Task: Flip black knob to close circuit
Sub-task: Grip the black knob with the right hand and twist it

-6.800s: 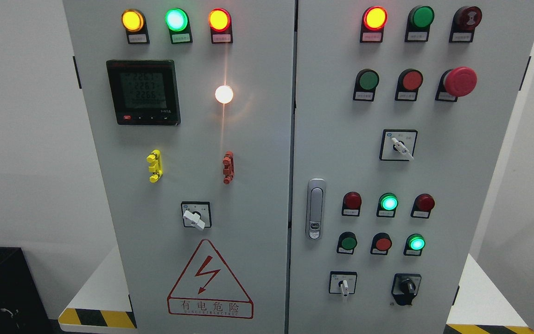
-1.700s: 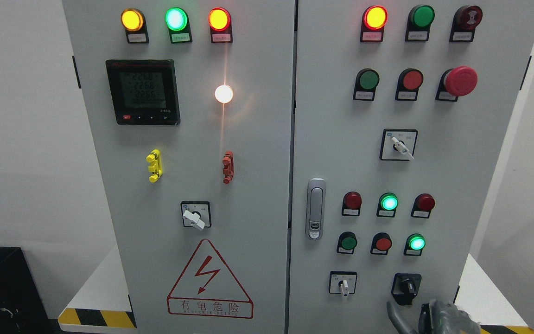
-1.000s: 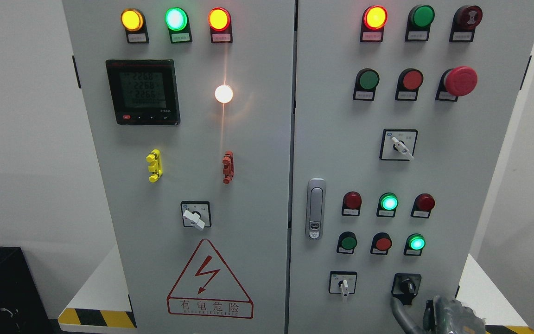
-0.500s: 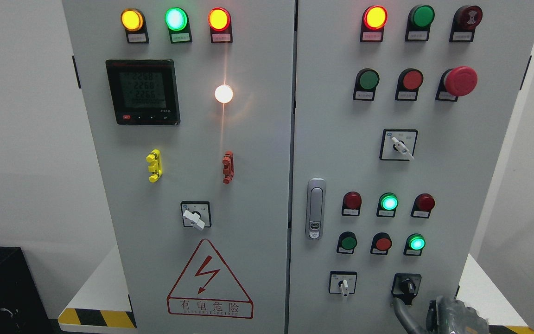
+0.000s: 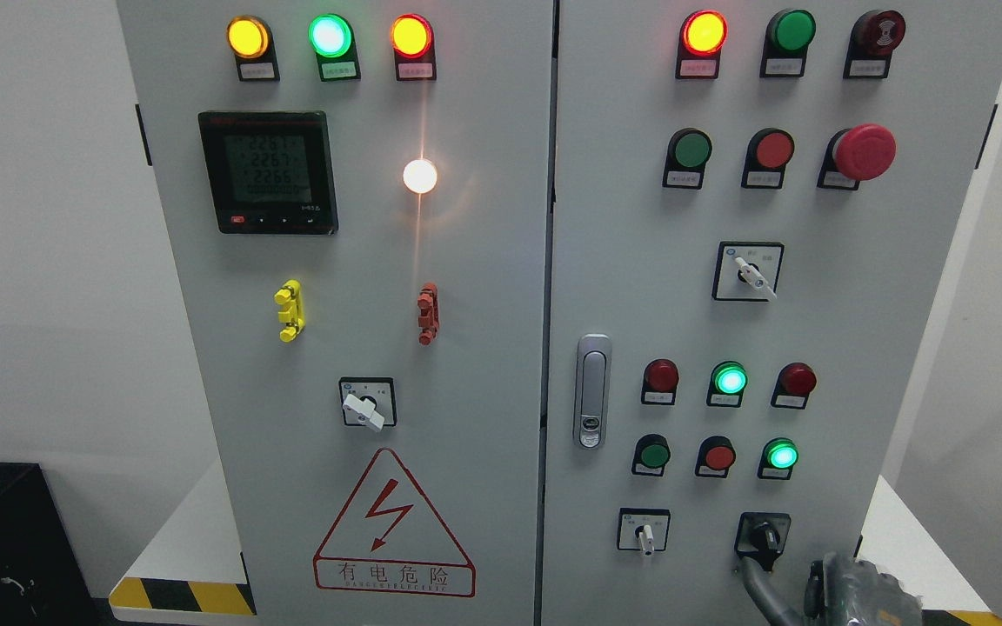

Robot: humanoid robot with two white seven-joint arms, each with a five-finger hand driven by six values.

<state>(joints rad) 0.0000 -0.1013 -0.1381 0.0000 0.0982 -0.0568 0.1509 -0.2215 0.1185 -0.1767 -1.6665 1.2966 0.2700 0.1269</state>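
The black knob [image 5: 762, 534] sits in its black housing at the lower right of the right door of the grey cabinet [image 5: 823, 330]. Its grip points roughly downward. My right hand [image 5: 781, 570] shows only at the bottom edge, just below and right of the knob. One long grey finger [image 5: 758, 588] curves up from the bottom edge, and its tip reaches the underside of the knob's housing. A second finger [image 5: 816, 581] stands upright to the right, apart from the knob. The hand is open and holds nothing. The left arm is out of view.
A white selector switch [image 5: 644, 532] sits left of the knob, with lit green lamps [image 5: 781, 456] and red buttons above. A door handle [image 5: 591, 391] is at the door's left edge. The yellow-black striped edge of the base [image 5: 179, 596] runs along the bottom.
My right hand rose into view from the bottom right, and its long finger reached up to the knob's lower edge. In the last half second the hand shifted slightly right. The knob looks unmoved.
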